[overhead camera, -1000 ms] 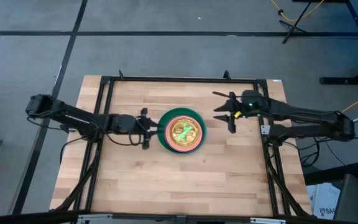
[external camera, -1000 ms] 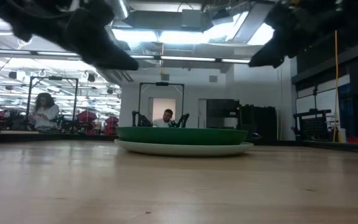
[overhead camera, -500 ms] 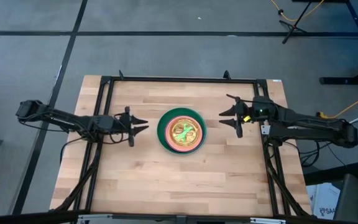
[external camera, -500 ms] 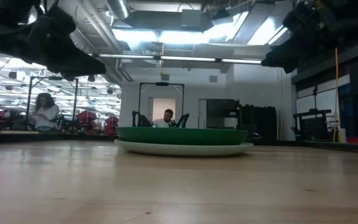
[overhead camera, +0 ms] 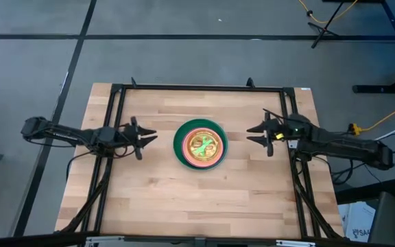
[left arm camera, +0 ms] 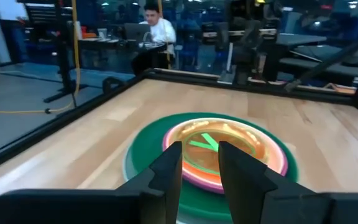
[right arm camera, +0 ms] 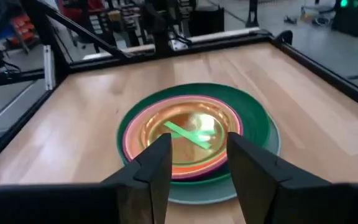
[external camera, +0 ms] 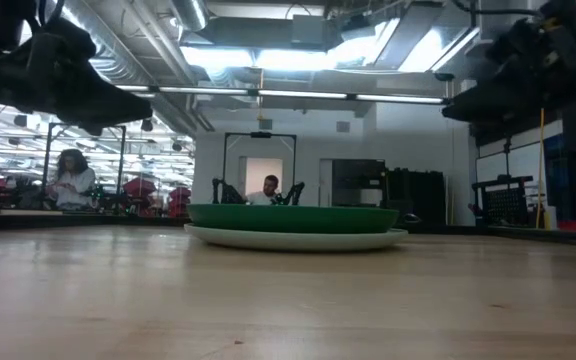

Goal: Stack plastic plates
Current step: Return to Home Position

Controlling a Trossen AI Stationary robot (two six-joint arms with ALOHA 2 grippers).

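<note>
Stack of plastic plates [overhead camera: 199, 144] is sitting mid-table, straight ahead of both sets of fingers and well apart from either. Left gripper [overhead camera: 151, 137] hangs off one side of it, fingers apart with nothing between them. Right gripper [overhead camera: 251, 134] mirrors it on the other side, fingers likewise spread and empty. That reads to me as a finished pile: dark green plate [right arm camera: 257, 118] over a paler one at the bottom, then a magenta rim, then orange, with lime green showing on top. Each nests inside the one below, so nothing overhangs. In the low view both grippers ride above the table [overhead camera: 184, 199], higher than the plate rims. There's bare wood ahead of the fingertips on each side and more behind them. The only edges I'd mind on the way home are the dark frame rails [overhead camera: 197, 87] round the table, which each arm reaches across.
</note>
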